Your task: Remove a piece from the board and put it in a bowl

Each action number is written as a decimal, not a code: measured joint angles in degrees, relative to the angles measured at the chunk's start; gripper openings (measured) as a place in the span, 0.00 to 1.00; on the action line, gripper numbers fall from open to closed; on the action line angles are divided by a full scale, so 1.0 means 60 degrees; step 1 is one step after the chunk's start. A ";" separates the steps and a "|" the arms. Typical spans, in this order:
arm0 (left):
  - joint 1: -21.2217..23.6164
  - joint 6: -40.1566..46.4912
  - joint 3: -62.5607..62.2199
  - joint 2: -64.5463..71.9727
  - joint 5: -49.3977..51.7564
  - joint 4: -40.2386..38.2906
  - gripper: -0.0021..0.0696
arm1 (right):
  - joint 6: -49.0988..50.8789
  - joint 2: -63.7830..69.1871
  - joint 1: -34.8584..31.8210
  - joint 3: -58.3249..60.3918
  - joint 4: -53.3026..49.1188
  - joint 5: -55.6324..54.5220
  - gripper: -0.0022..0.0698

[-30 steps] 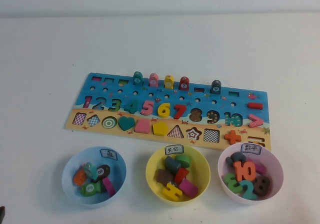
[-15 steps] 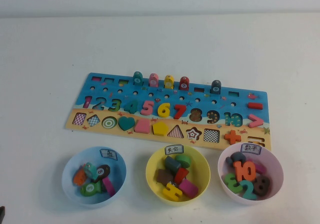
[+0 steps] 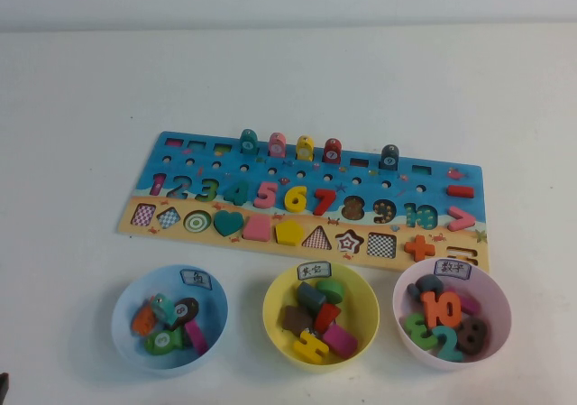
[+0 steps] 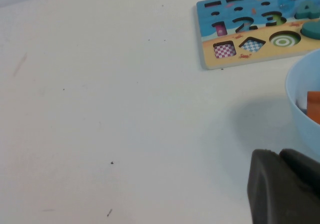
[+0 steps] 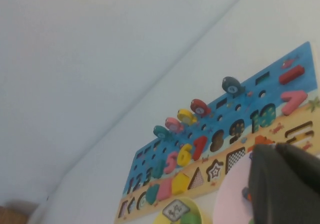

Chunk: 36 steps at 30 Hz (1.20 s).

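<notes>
White table: red piece point(image 3: 460, 190) seated flat in board point(image 3: 180, 143).

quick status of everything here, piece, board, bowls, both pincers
red minus piece: seated on the board at its right end, untouched
board: flat on the table, some slots empty
yellow bowl: upright, holding several pieces
light blue bowl: upright, holding several pieces
pink bowl: upright, holding number pieces
left pincer: beside the light blue bowl, holding nothing
right pincer: short of the pink bowl, holding nothing
</notes>
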 joint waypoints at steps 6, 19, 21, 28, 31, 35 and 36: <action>0.0000 0.0000 0.0000 0.0000 0.0000 0.0003 0.02 | -0.0440 0.0309 0.0000 -0.0876 -0.0996 0.0004 0.01; 0.0000 0.0000 0.0000 0.0000 0.0000 0.0003 0.02 | -0.1324 0.8760 0.0014 -0.7572 -0.6649 0.5944 0.01; 0.0000 0.0000 0.0000 0.0000 0.0000 0.0003 0.02 | -0.1396 1.0101 0.0037 -0.8940 -0.7545 0.7484 0.01; 0.0000 0.0000 0.0000 0.0000 0.0000 0.0003 0.02 | -0.1500 1.3079 0.0664 -1.2152 -0.9633 0.8491 0.01; 0.0000 0.0000 0.0000 0.0000 0.0000 0.0003 0.02 | -0.1515 1.4133 0.0814 -1.2853 -0.9802 0.8536 0.01; 0.0000 0.0000 0.0000 0.0000 0.0000 0.0019 0.02 | -0.1633 1.5726 0.1066 -1.3639 -1.0129 0.8536 0.01; 0.0000 0.0000 0.0000 0.0000 0.0000 0.0019 0.02 | -0.1734 1.6059 0.1166 -1.3837 -1.0149 0.8536 0.01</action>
